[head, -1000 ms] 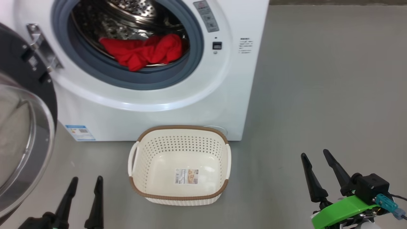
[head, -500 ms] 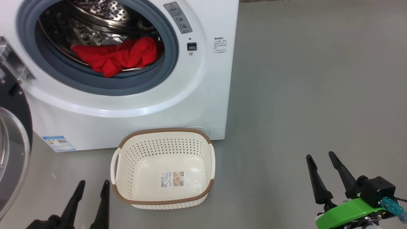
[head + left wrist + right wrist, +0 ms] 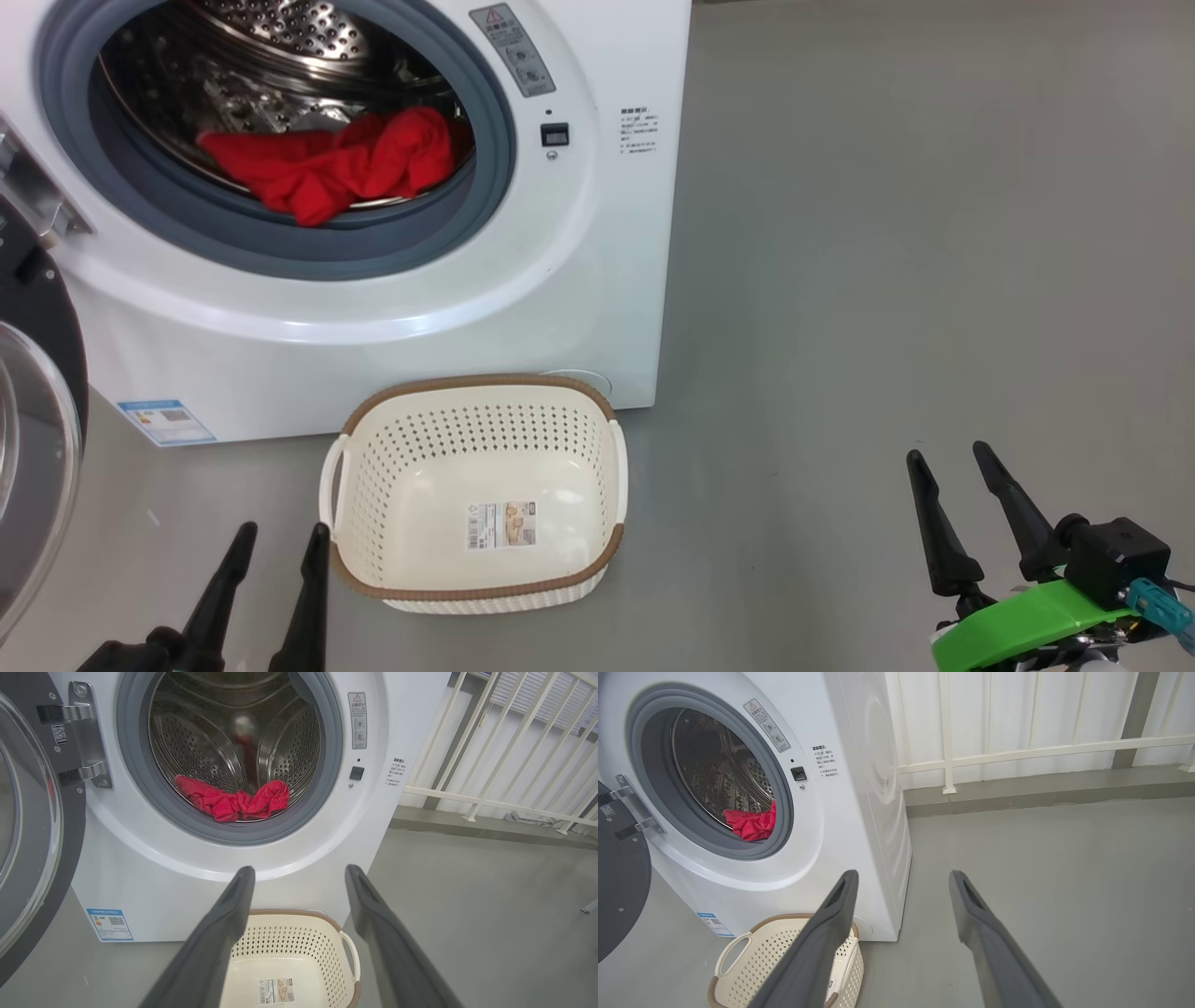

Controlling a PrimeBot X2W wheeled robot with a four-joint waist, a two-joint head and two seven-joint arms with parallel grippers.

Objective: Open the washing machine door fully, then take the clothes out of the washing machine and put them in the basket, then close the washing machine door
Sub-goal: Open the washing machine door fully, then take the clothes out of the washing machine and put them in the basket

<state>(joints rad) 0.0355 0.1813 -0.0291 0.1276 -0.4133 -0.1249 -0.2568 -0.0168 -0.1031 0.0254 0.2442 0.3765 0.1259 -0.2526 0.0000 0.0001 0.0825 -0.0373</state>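
Washing machine [image 3: 597, 280] at the far left of the grey floor [image 3: 887, 233], front turned toward the near side. Door [image 3: 28, 485] swung wide open on the left hinge, with its black rim and glass bowl at the left edge of the head view.

Clothes [image 3: 327, 168] as a red bundle low in the steel drum [image 3: 280, 28], just behind the grey gasket [image 3: 308, 252], well apart from both grippers.

Basket [image 3: 467, 434] upright on the floor, just in front of the machine near its right lower corner, with a paper label [image 3: 502, 525] on its bottom. Small blue sticker [image 3: 166, 422] low on the machine's front, left of the basket.

Left gripper [image 3: 284, 532] at the near left, just left of the basket's near corner. Fingers spread, released, grasping nothing; in its wrist view [image 3: 300, 870] aimed at the machine's front above the basket.

Right gripper [image 3: 948, 453] at the near right over bare floor, well apart from basket and machine. Also spread and holding nothing; in its wrist view [image 3: 903, 873] pointed past the machine's right side toward a white railing [image 3: 1017, 751] at the far end.
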